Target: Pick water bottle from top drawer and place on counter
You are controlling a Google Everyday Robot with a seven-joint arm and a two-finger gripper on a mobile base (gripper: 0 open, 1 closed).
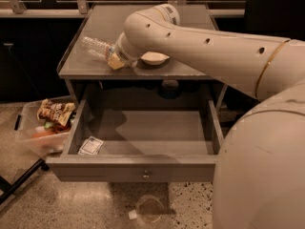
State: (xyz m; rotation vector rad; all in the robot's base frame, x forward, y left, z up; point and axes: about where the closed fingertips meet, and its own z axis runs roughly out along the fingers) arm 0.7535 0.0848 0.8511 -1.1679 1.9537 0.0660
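Observation:
The water bottle (94, 47), clear and ribbed, lies tilted low over the left part of the counter (143, 18). My gripper (114, 60) is at the bottle's right end and opening; most of the gripper is hidden behind my wrist. I cannot tell whether the bottle touches the counter. The top drawer (95, 171) stands pulled out below, with its brass knob (146, 174) facing front. The drawer floor holds a white paper card (90, 145) at its front left corner.
A white bowl (155, 58) sits on the counter just right of my gripper, partly hidden by the arm. A clear plastic bin (28, 138) with a brown snack bag (55, 112) stands on the floor left of the drawer. A round clear object (150, 208) lies on the floor in front.

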